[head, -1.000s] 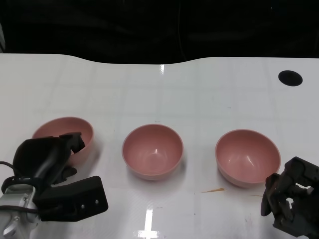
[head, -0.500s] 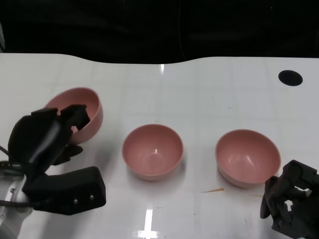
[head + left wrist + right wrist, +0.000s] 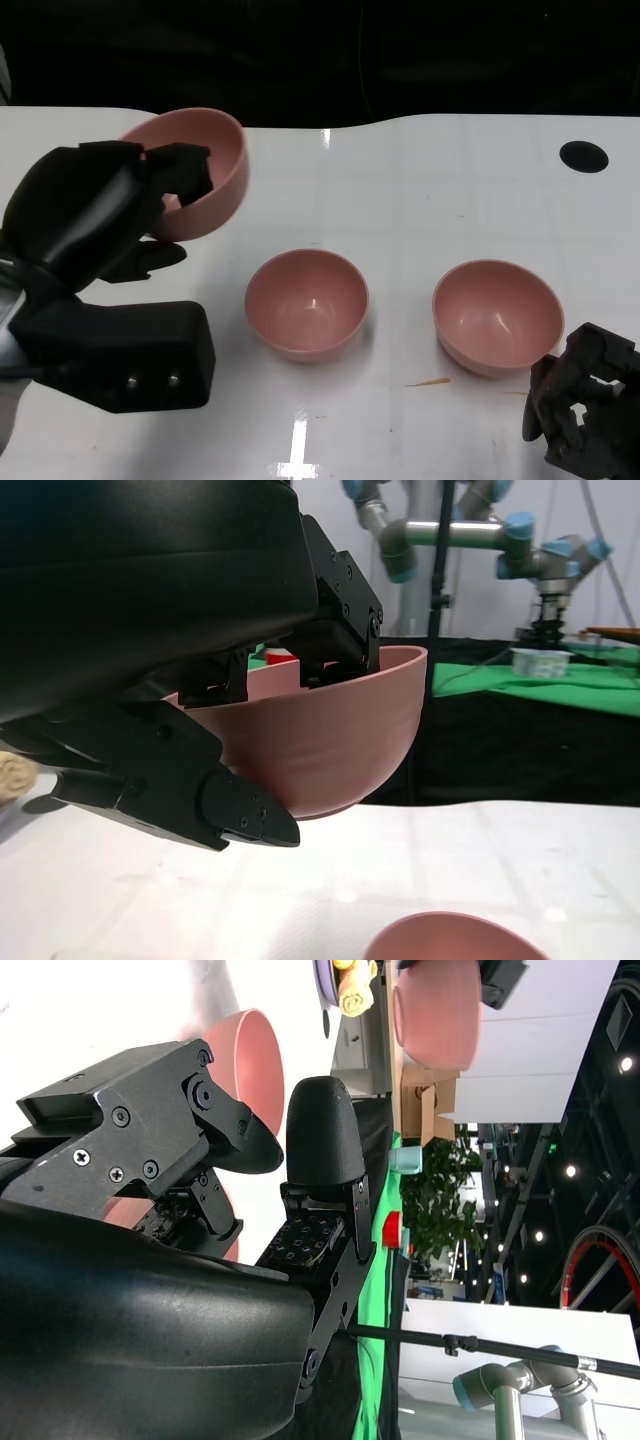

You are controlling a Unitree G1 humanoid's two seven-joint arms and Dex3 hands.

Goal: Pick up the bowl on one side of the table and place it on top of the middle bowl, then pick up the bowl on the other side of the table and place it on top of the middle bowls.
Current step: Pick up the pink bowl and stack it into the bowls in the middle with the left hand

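We are gripping the pink plastic side bowl (image 3: pixel 200 165) with our left hand (image 3: pixel 110 215) above the white table's (image 3: pixel 420 180) left edge; our right hand (image 3: pixel 585 415) is resting curled, holding nothing.

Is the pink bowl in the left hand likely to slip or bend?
The lifted bowl looks rigid: its rim keeps its round shape in the left hand. Its smooth, glossy wall may be slippery. It hangs tilted, so it might shift.

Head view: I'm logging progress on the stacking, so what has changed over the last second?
The left hand, gripping the left bowl at its rim, has lifted it off the table and carried it up, tilted. The middle bowl, the right bowl and the right hand stayed where they were.
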